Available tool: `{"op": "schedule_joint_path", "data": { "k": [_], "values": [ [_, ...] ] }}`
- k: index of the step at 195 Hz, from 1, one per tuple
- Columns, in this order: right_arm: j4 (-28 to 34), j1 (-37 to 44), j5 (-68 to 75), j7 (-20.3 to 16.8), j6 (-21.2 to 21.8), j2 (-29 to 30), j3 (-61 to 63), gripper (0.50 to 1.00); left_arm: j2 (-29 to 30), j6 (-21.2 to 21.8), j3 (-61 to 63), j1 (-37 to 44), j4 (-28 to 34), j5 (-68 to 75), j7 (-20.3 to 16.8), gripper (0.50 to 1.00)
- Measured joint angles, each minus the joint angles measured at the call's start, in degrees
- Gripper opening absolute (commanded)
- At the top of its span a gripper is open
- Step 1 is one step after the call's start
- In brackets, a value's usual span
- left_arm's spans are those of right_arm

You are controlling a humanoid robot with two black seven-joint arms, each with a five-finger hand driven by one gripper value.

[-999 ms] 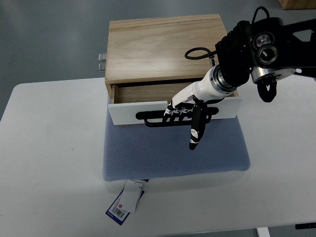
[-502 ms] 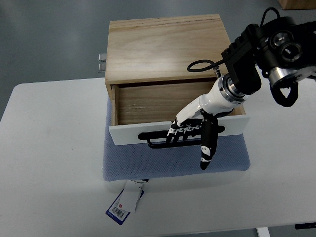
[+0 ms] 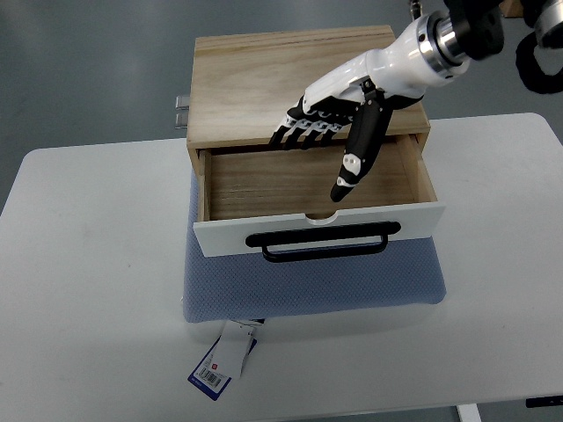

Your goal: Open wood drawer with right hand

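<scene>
Hovering over the wooden cabinet (image 3: 295, 83), the right hand (image 3: 339, 110) hangs with its fingers (image 3: 303, 127) loosely stretched out and gripping nothing, clear of the drawer (image 3: 317, 198) below it. Its arm comes in from the upper right corner, white forearm shell and dark wrist joint showing. The four fingertips point toward the left over the cabinet's front edge, while the thumb (image 3: 356, 158) dangles down over the open drawer cavity, touching neither wood nor handle as far as I can see.

The drawer stands pulled out toward the near side. Its pale wooden floor is exposed and nothing lies in it. The white front panel (image 3: 317, 230) carries a black bar handle (image 3: 318, 244), and a small half-round notch is cut into the panel's top edge, just above the handle's middle.

The cabinet sits on a blue-grey mesh pad (image 3: 308, 286), which lies on the white table (image 3: 79, 290). The drawer front overhangs the pad. A white tag with a blue label (image 3: 224, 360) sticks out from under the pad's near left corner. Small metal fittings (image 3: 181, 110) project from the cabinet's left side.
</scene>
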Motion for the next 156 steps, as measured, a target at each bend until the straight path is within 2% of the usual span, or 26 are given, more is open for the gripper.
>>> {"op": "schedule_joint_path", "data": {
  "k": [24, 34, 44, 58, 78, 101, 121, 138, 156],
  "values": [
    [-11.5, -7.0, -0.2, 0.1, -3.3, -1.6, 7.8, 0.944, 0.0, 0.0, 0.0, 0.0, -0.1, 0.0, 0.0, 1.0],
    [-16.7, -11.2, -0.2, 2.2, -5.4, -1.3, 12.0, 0.944, 0.0, 0.0, 0.0, -0.1, -0.1, 0.0, 0.0, 1.0],
    [-22.0, -15.9, -0.2, 6.3, -7.6, -0.4, 16.7, 0.944, 0.0, 0.0, 0.0, -0.1, -0.1, 0.0, 0.0, 1.0],
    [-29.2, -22.5, 0.0, 14.2, -10.1, 1.8, 24.2, 0.944, 0.0, 0.0, 0.0, -0.1, -0.1, 0.0, 0.0, 1.0],
    [-38.0, -31.5, 0.6, 24.6, -11.7, 5.8, 35.1, 0.944, 0.0, 0.0, 0.0, -0.1, -0.1, 0.0, 0.0, 1.0],
    [-43.8, -41.0, 0.9, 32.0, -11.8, 10.0, 46.0, 0.944, 0.0, 0.0, 0.0, -0.1, -0.1, 0.0, 0.0, 1.0],
    [-46.9, -47.8, 1.0, 36.3, -11.8, 14.2, 53.7, 0.944, 0.0, 0.1, 0.0, 0.0, -0.1, 0.0, 0.0, 1.0],
    [-49.2, -52.7, 1.0, 39.0, -11.8, 18.5, 60.1, 0.944, 0.0, 0.1, 0.0, -0.1, -0.1, 0.0, 0.0, 1.0],
    [-50.6, -56.1, 1.0, 40.1, -11.8, 22.0, 65.3, 0.944, 0.0, 0.2, 0.0, 0.0, 0.0, 0.0, 0.0, 1.0]
  ]
}}
